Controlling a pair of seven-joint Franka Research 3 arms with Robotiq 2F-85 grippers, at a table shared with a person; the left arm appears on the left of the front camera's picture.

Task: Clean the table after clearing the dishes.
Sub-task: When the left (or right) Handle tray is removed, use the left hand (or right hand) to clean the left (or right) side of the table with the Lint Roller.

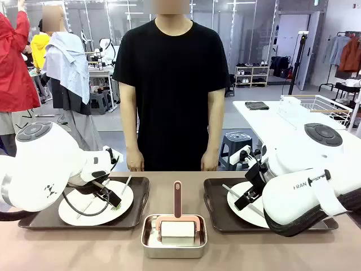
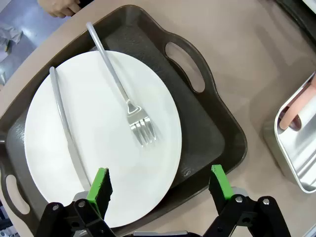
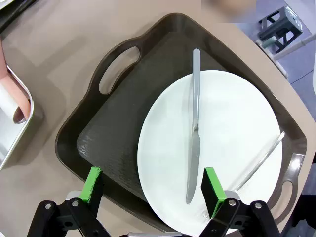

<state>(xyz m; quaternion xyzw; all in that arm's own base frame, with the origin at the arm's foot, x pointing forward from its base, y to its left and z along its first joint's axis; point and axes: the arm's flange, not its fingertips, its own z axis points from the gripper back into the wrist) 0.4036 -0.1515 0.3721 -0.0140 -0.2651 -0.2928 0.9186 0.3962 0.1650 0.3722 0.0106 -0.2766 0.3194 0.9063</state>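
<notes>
The left pincer and the right pincer both hang released over the near edges of the white plates on brown trays on the surface, and a tilted lift (the knife and fork lie loose) could send them sliding off.

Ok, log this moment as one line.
left jaws: open over left plate edge | right jaws: open over right plate edge | both trays on table, cutlery on plates | pan between trays

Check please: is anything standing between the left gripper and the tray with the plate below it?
Nothing visible does. The left gripper hangs open right above one edge of the tray, and only the plate with its knife and fork lies on it.
</notes>
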